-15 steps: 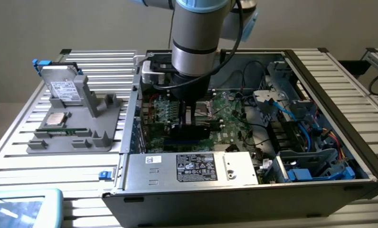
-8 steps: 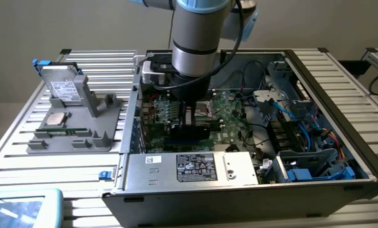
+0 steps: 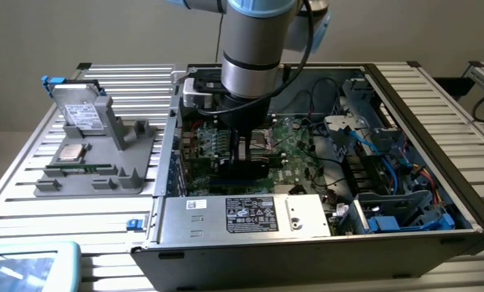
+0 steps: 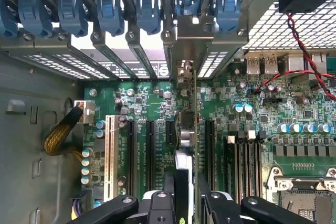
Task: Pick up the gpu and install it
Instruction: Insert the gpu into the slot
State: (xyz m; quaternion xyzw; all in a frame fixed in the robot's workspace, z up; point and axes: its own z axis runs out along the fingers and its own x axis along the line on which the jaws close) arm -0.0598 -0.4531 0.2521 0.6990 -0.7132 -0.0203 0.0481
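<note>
Soft, even room light pales the slatted table [image 3: 31, 201], the arm [image 3: 254, 55] shades the motherboard [image 3: 295, 143] inside the open case [image 3: 307, 255], and white glare burns between slot covers [image 4: 137, 51] beside the gpu [image 4: 187, 51].

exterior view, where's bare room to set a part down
Bare table in front of the holder, at the exterior view's left. Crowded inside the case: cables, and the gripper shut on the gpu.

A hard drive [image 3: 79, 111] stands in a grey holder [image 3: 135, 163].
</note>
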